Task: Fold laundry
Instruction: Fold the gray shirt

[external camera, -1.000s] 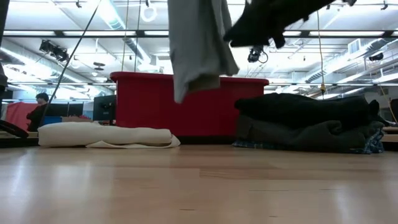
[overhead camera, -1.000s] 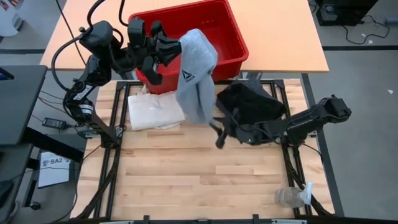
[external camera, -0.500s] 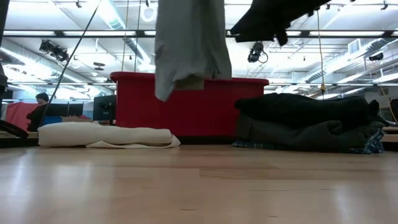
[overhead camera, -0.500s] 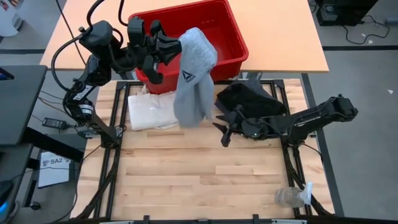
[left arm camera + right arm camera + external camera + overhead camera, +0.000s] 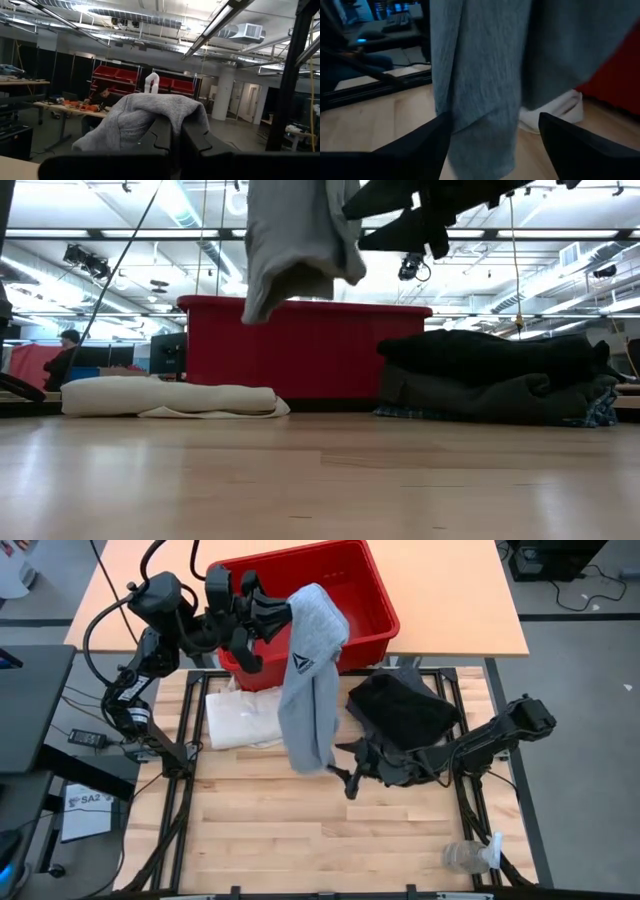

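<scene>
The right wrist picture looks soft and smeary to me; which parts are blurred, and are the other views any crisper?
Right wrist view: the hanging light grey T-shirt covers the middle of the picture, blurred; the right claw is only dark, soft-edged shapes. Low view: ceiling lights glare; the red bin is crisp. High view: evenly lit, sharp.

Soft matt grey knit T-shirt (image 5: 310, 670); glossy red plastic bin (image 5: 375, 610); smooth pale wood counter (image 5: 300, 830).
</scene>
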`<move>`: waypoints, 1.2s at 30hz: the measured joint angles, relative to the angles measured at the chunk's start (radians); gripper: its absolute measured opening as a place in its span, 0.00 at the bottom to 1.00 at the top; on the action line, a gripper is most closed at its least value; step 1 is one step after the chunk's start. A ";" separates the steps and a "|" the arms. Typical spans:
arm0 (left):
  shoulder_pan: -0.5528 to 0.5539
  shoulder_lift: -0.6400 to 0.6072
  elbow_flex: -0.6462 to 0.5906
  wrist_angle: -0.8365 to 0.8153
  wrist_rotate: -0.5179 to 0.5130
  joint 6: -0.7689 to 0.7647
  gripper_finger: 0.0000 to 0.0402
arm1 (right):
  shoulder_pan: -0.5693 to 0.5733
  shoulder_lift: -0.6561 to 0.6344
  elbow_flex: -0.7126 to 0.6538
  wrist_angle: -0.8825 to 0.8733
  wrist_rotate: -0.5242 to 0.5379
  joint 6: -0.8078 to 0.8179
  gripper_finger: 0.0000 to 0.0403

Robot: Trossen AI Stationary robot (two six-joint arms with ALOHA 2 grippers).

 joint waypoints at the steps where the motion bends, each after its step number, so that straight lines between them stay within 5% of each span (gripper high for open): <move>1: 0.003 0.000 0.000 0.000 -0.001 0.000 0.04 | 0.003 0.002 0.000 0.005 0.000 -0.003 0.75; 9: 0.003 0.000 0.000 0.032 -0.014 -0.006 0.04 | -0.009 0.013 0.001 0.124 0.071 -0.149 0.74; 18: 0.004 0.000 0.000 0.034 -0.037 0.001 0.04 | -0.037 -0.023 0.001 0.093 -0.041 -0.126 0.76; 27: 0.004 0.000 0.000 0.036 -0.037 0.001 0.04 | -0.040 -0.031 0.001 0.062 0.308 -0.176 0.76; 36: 0.000 0.000 0.000 0.035 -0.037 -0.006 0.04 | 0.005 -0.043 0.001 0.085 0.372 -0.232 0.73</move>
